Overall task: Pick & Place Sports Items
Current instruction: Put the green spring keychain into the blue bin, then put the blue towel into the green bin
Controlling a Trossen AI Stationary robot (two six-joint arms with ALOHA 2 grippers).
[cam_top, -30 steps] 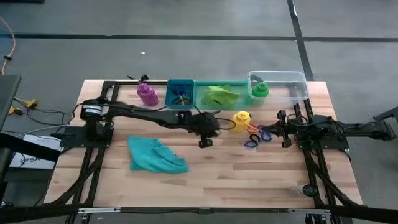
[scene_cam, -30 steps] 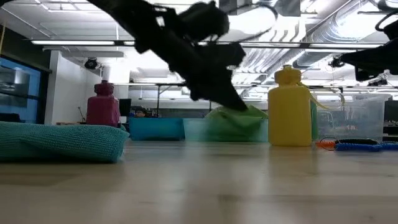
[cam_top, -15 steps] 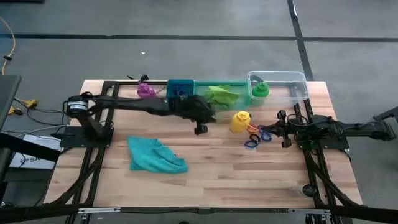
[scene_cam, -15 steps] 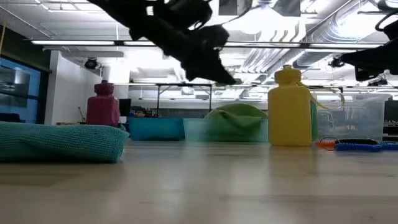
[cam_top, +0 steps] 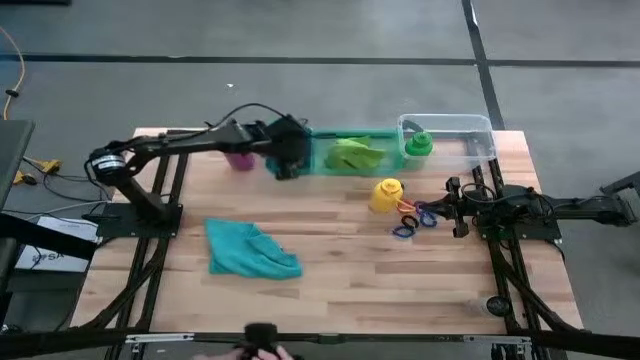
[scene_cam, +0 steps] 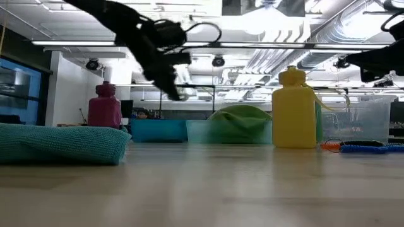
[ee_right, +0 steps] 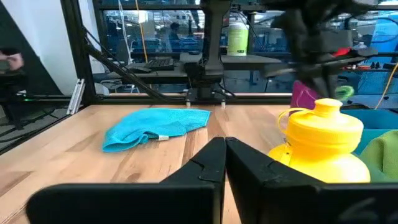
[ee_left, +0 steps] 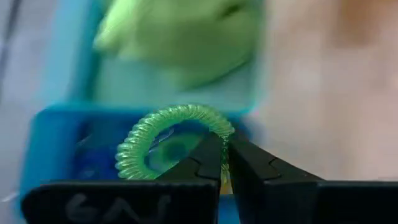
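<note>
Left gripper (ee_left: 225,163) moved from the yellow bottle (cam_top: 386,194) to over the blue bin (ee_left: 56,140), clenched on green coil ring (ee_left: 163,134); drop likely next.

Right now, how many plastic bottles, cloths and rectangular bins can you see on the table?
Small plastic bottles: 3 (purple bottle, yellow bottle, green bottle)
Cloths: 2 (teal cloth, lime-green cloth)
Rectangular plastic bins: 3 (blue bin, green bin, clear bin)
Total: 8
</note>
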